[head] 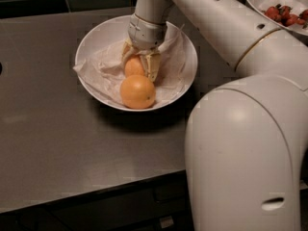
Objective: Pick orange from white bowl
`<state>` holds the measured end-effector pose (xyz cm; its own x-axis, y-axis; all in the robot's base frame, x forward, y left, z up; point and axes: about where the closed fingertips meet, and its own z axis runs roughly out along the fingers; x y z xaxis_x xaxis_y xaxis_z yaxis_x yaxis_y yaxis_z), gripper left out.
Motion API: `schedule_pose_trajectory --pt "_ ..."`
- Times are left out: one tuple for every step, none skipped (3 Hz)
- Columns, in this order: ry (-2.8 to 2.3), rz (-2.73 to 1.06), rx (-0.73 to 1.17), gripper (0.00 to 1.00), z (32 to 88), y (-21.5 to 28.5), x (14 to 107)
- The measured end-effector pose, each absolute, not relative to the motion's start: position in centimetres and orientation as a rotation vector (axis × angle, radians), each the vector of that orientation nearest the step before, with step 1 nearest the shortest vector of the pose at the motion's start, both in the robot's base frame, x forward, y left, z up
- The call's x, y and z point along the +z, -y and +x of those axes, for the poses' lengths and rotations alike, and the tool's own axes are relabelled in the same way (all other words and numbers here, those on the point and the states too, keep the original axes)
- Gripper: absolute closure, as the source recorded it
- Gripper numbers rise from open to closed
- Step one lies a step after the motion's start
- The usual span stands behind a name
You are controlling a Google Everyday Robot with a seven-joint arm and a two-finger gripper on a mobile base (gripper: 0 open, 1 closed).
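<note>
The white bowl [91, 38] sits on the dark counter, lined with crumpled white paper. Two oranges lie in it. The smaller, paler orange [133, 67] is at the bowl's middle, between my gripper's fingers. The larger, brighter orange [137, 92] lies just in front of it, touching it, near the bowl's front rim. My gripper [139, 66] reaches straight down into the bowl, its two tan fingers on either side of the paler orange and closed against it.
A second white bowl with red fruit [284, 11] stands at the back right. My arm's large white body [243, 148] fills the right foreground. The grey counter [53, 129] ends at a front edge below the bowl.
</note>
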<state>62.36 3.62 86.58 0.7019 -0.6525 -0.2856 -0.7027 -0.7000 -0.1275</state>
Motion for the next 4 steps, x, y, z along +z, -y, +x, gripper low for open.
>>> schedule_pose_trajectory --pt "-1.085 -2.684 0.322 1.0 62.4 -3.6 86.6" --pt "-1.036 -2.617 0.26 1.0 62.4 -3.8 87.6" --pt "-0.923 -2.505 0.115 1.0 59.8 -2.7 90.8" --pt "-0.884 -2.407 -0.063 1.0 57.5 -2.5 94.1"
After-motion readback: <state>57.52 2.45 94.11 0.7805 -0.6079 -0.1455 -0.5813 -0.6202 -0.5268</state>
